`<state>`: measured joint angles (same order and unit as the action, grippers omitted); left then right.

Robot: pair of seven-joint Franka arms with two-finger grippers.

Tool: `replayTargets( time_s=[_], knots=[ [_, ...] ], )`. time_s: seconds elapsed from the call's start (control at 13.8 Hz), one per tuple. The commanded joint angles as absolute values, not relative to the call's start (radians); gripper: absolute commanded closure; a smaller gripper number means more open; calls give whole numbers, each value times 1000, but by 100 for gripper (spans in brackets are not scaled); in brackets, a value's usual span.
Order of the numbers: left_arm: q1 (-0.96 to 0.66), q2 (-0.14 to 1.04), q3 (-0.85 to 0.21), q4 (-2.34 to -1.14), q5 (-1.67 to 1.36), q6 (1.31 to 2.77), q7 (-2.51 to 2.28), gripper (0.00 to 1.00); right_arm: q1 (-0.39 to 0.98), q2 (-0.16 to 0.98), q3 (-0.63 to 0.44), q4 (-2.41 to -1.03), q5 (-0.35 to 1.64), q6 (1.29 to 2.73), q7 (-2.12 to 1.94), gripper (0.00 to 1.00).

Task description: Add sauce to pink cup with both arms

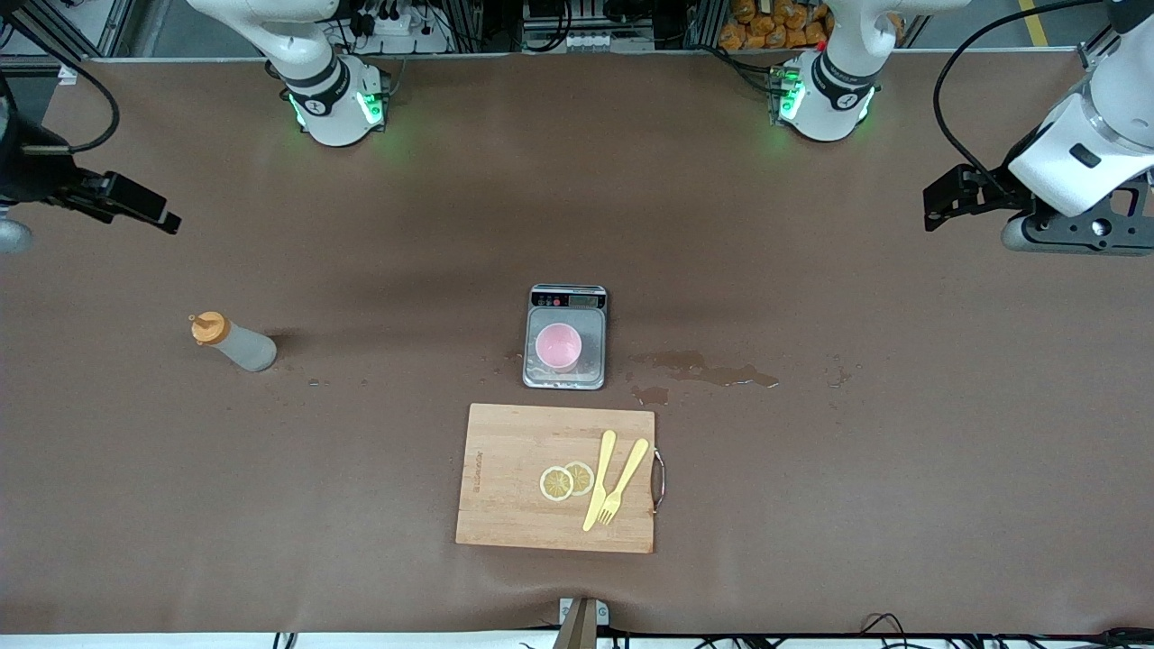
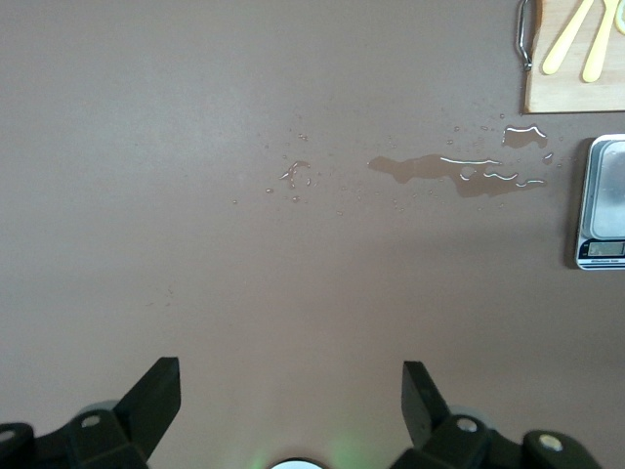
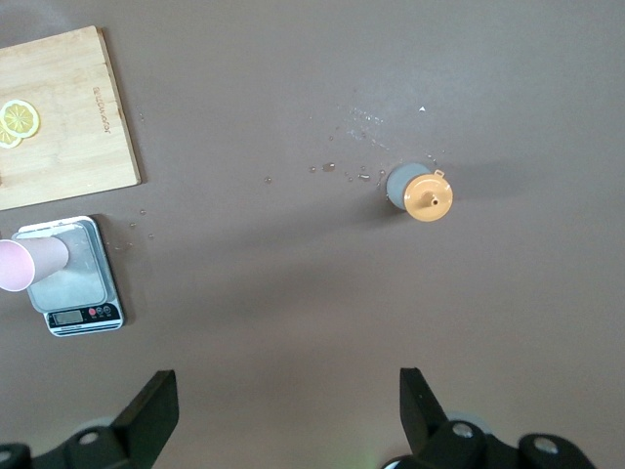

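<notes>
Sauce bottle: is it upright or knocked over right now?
Upright. The sauce bottle stands on its base on the table toward the right arm's end; the right wrist view looks down onto its orange cap, nozzle up, cap on.

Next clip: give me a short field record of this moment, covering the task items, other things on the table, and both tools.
sauce: translucent grey plastic squeeze bottle with orange cap, upright, toward the right arm's end of the table
cup: small pale pink plastic cup, on the grey digital scale
board: wooden cutting board, nearer the front camera than the scale; holds lemon slices and yellow plastic cutlery
spill: wet patch beside the scale
left tool: open, empty, over bare table
right tool: open, empty, over bare table
</notes>
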<state>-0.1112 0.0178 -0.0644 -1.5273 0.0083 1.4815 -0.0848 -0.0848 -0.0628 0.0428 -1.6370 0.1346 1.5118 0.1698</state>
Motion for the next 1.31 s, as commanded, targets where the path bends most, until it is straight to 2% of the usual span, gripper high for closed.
replayTargets(
  time_s=[0.0, 0.15, 0.65, 1.24],
  knots=[
    [-107, 18, -69, -1519, 23, 1470, -87, 0, -97, -61, 52, -1608, 114, 1517, 143, 0],
    [-107, 18, -69, -1519, 23, 1470, -87, 0, -81, -31, 55, -1563, 62, 1517, 138, 0],
    [-106, 18, -69, -1519, 23, 1470, -87, 0, -48, -29, 60, -1568, -27, 1526, -32, 0],
    [-106, 25, -69, -1519, 23, 1470, -87, 0, -48, -29, 58, -1563, -18, 1536, -21, 0]
  ],
)
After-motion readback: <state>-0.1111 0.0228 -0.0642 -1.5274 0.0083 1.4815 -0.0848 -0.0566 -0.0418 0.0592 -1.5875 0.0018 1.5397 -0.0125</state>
